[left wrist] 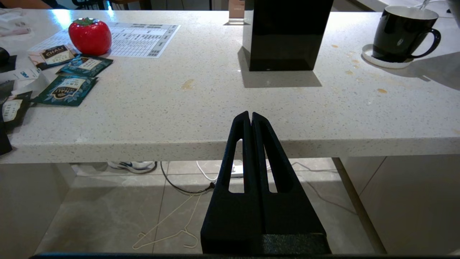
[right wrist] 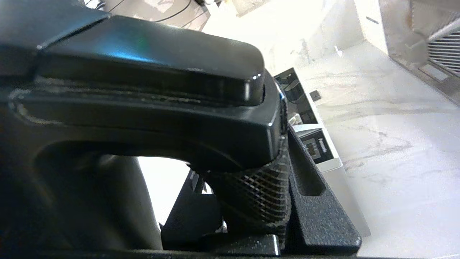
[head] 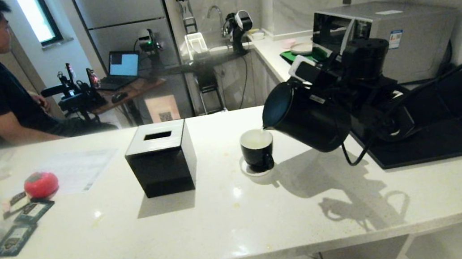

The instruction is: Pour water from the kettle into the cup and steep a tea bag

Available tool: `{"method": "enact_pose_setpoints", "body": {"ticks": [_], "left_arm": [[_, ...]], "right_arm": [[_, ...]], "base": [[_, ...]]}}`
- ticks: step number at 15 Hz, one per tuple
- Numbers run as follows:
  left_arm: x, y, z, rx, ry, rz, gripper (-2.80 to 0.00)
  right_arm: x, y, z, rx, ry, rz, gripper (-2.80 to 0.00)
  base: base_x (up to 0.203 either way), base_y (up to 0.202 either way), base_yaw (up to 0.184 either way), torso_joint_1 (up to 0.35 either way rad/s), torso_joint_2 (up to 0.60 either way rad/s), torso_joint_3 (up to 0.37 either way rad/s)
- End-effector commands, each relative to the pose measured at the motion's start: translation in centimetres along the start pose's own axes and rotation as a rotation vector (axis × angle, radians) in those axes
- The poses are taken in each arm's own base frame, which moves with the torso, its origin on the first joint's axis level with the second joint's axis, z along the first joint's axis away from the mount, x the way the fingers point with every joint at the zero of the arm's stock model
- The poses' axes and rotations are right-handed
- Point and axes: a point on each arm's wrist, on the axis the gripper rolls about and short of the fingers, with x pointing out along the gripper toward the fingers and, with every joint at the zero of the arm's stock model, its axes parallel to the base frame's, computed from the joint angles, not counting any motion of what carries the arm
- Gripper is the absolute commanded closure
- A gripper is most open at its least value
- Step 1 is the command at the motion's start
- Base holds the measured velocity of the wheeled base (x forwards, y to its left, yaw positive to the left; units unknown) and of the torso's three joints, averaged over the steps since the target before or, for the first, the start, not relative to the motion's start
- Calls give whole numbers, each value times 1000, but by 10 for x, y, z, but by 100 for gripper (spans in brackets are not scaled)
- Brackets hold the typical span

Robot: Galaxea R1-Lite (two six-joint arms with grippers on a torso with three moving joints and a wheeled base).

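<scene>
Your right gripper [right wrist: 251,201] clamps the handle of the kettle [head: 306,119], tilted with its spout over the cup [head: 257,149] at counter centre. Your left gripper [left wrist: 250,118] hangs before the near counter edge, jaws pressed together.

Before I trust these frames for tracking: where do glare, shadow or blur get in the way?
Head view: the kettle throws a hard shadow on the counter. Right wrist view: the background is washed out and the kettle handle looms soft. Left wrist view: glare at the counter's far edge.
</scene>
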Motion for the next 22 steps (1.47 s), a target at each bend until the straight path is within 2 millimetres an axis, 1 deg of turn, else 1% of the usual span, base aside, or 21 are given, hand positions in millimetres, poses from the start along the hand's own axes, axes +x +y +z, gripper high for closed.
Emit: {"method": "enact_pose_setpoints", "body": {"ticks": [1, 16, 22], "left_arm": [[0, 0, 0, -1, 0, 1, 0], [0, 0, 0, -1, 0, 0, 0], [0, 0, 0, -1, 0, 1, 0]], "right_arm": [[0, 1, 0, -4, -5, -6, 0], [-2, 4, -1, 8, 1, 3, 0], [-3, 7, 2, 20, 4, -12, 0]], "base": [[0, 0, 0, 0, 0, 0], [0, 0, 0, 0, 0, 0], [0, 0, 0, 0, 0, 0]]}}
